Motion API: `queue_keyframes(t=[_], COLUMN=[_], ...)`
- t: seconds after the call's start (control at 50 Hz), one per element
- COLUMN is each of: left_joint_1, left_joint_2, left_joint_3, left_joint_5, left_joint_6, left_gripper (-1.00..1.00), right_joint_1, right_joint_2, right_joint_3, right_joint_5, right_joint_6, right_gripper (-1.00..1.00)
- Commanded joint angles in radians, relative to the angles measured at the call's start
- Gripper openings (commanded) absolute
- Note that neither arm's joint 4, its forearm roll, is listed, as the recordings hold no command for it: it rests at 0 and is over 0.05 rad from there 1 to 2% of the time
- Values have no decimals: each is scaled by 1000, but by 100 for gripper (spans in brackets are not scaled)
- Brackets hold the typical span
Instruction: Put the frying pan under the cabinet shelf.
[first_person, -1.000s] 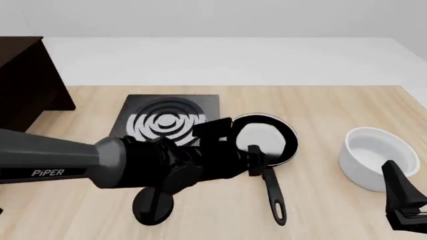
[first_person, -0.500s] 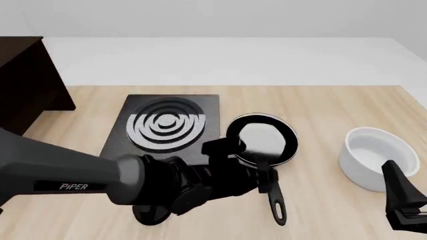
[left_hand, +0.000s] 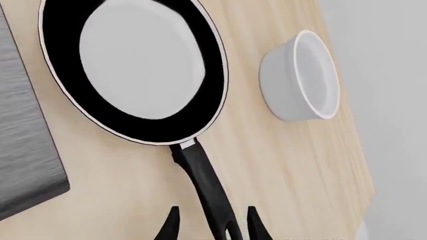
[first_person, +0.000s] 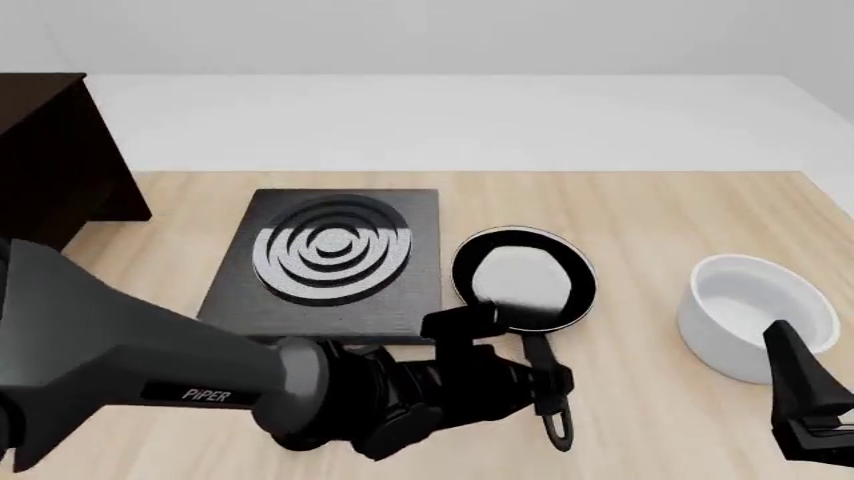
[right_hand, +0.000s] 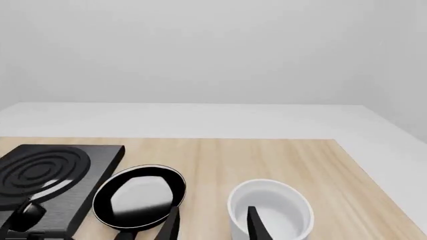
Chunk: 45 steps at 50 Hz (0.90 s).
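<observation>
Frying pan (first_person: 523, 279): a shallow round pan, glossy black, edged by a thin silvery rim; its flat interior reflects a pale sheen. A long slim black handle joins the rim at a short metallic collar and runs toward the near table edge, ending in a loop. The pan lies flat on the light wooden table (first_person: 641, 215), just beside the right edge of the black square stove plate (first_person: 330, 262) with grey concentric rings, and well apart from the white round bowl (first_person: 747, 315) at the right.

Left gripper (left_hand: 212, 226): fingers parted, one on each side of the handle near its looped end; the left wrist view shows narrow gaps between fingers and handle, so no grasp is evident.

Right gripper (right_hand: 212, 224): fingers apart, holding nothing, poised at the near right of the table beside the bowl.

Cabinet shelf (first_person: 54, 165): very dark brown, plain-panelled box at the far left table edge, well away from the pan.
</observation>
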Motion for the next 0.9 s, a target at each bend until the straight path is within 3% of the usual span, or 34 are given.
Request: queue_keyframes(t=[0.02, 0.44, 0.88, 0.9], left_joint_1=[-30, -44, 13, 22], left_joint_2=[42, 123, 217, 219], left_joint_3=[-13, -69, -182, -190], left_joint_5=[-37, -77, -83, -78], left_joint_6=[-23, -33, -64, -63], left_gripper=[100, 100, 100, -100], right_joint_1=[0, 0, 0, 0], right_joint_2=[1, 0, 0, 0], right_joint_3=[0, 0, 0, 0], right_joint_5=[0, 0, 0, 0], right_joint_6=[0, 0, 0, 0], right_gripper=[100, 100, 100, 100])
